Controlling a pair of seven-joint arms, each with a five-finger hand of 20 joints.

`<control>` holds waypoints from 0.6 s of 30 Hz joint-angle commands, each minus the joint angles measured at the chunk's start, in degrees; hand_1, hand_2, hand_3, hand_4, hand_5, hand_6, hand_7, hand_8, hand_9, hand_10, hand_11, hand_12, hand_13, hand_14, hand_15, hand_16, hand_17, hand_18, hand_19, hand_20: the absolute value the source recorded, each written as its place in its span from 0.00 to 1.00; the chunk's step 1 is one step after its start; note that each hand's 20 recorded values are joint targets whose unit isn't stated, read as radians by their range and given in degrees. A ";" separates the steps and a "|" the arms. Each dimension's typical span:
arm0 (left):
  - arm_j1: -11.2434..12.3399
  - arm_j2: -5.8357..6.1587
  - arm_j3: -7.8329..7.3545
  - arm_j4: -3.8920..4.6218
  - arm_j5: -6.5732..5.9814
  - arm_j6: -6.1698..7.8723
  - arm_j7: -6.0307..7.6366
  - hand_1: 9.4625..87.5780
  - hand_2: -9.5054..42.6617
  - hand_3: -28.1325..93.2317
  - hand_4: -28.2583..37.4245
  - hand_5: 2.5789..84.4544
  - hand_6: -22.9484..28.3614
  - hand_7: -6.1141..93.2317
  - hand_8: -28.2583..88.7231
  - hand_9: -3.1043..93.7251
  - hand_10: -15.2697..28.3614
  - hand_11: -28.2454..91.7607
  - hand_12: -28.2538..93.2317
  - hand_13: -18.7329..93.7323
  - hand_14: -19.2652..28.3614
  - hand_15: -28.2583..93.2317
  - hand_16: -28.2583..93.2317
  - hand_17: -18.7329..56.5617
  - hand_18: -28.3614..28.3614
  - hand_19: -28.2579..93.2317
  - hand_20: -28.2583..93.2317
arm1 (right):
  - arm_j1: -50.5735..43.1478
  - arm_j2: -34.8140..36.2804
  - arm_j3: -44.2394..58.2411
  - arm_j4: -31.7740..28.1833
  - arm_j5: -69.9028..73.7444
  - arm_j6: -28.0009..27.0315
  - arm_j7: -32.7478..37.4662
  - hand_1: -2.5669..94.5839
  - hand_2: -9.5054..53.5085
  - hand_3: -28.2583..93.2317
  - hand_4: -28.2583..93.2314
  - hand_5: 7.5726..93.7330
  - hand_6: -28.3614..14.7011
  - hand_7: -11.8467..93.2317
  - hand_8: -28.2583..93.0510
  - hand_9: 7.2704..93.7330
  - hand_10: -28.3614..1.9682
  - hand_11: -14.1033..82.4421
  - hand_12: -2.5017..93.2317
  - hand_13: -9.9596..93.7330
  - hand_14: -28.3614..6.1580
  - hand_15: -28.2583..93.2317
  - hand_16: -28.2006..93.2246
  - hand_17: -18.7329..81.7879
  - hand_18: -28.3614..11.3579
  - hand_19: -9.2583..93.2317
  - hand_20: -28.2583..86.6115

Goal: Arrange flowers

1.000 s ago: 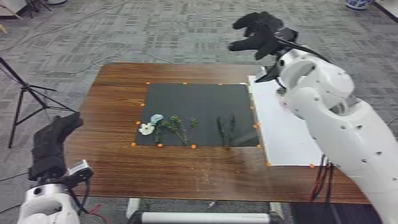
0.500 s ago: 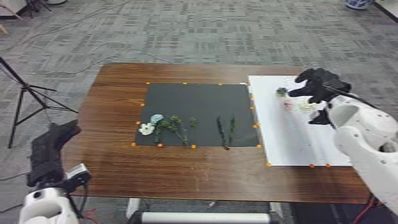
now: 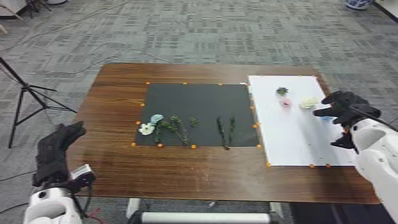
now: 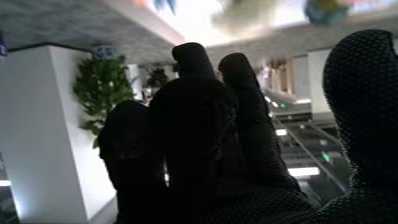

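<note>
Wide apart stand the thumb and the straight fingers of the right hand (image 3: 354, 111), at the right edge of the white sheet (image 3: 298, 142), part of which the glove covers. In the right wrist view several fingers merge into one dark shape, so their outlines are hard to separate. Just beside the fingers, on the sheet, lies a blue flower (image 3: 327, 118), partly hidden; whether the glove touches it cannot be told. Pale and blue shapes past the fingertips in the wrist view are too blurred to identify surely.

Nearer the middle of the sheet is a cream flower (image 3: 308, 103), its petals washed out against the white. Left of it lies a small pink flower (image 3: 285, 102), and beyond that, toward the sheet's far end, a dark little plant (image 3: 282, 91).

Immediately left of the sheet is the dark mat (image 3: 191, 100). Two thin stems (image 3: 222, 134) lie on its side nearest the sheet, hard to make out against the black. Farther from the sheet come the green sprigs (image 3: 178, 131), overlapping, then a pale blue flower (image 3: 156, 118) and a white flower (image 3: 146, 129).

Well left of the sheet, past the table's edge, is the left hand (image 3: 55, 152), fingers extended close together, its palm hard to read.
</note>
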 commanded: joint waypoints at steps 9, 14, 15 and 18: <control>2.76 -2.18 0.40 -1.80 0.42 -2.66 -0.44 0.17 0.74 0.73 0.00 0.65 0.50 0.21 0.15 0.59 0.69 0.40 0.30 0.53 0.74 0.35 0.21 0.32 0.68 0.33 0.35 | 5.99 -3.76 -4.53 9.18 -0.94 -4.18 1.26 0.38 0.00 0.77 0.12 0.55 0.63 0.26 0.18 0.68 0.48 0.24 0.20 0.95 0.72 0.72 0.49 0.78 0.30 1.00 0.75; 3.08 -2.13 0.16 -2.10 0.11 -2.44 -0.56 0.17 0.73 0.73 0.00 0.65 0.50 0.21 0.15 0.59 0.69 0.40 0.30 0.53 0.74 0.35 0.21 0.32 0.68 0.33 0.35 | 3.31 -2.36 -1.43 3.80 2.38 -6.73 1.34 0.39 0.00 0.77 0.11 0.59 0.64 0.27 0.17 0.71 0.48 0.26 0.20 0.96 0.72 0.72 0.49 0.79 0.31 1.00 0.75; 3.25 -2.10 0.22 -2.18 0.06 -2.21 -0.47 0.17 0.73 0.74 0.00 0.65 0.50 0.21 0.15 0.59 0.69 0.40 0.30 0.53 0.74 0.35 0.21 0.32 0.68 0.33 0.35 | 3.25 -2.07 -1.05 3.00 3.83 -6.80 1.29 0.39 0.00 0.77 0.11 0.60 0.64 0.27 0.17 0.72 0.48 0.26 0.21 0.96 0.72 0.72 0.49 0.79 0.31 1.00 0.75; 2.69 -2.09 0.62 -1.96 -0.18 -2.44 -0.67 0.17 0.73 0.73 0.00 0.65 0.50 0.21 0.15 0.59 0.69 0.40 0.30 0.54 0.74 0.35 0.21 0.32 0.68 0.33 0.35 | 3.67 -1.48 0.19 1.17 7.40 -8.47 1.50 0.39 0.00 0.77 0.12 0.60 0.64 0.27 0.17 0.73 0.49 0.27 0.21 0.96 0.72 0.72 0.50 0.79 0.31 1.00 0.76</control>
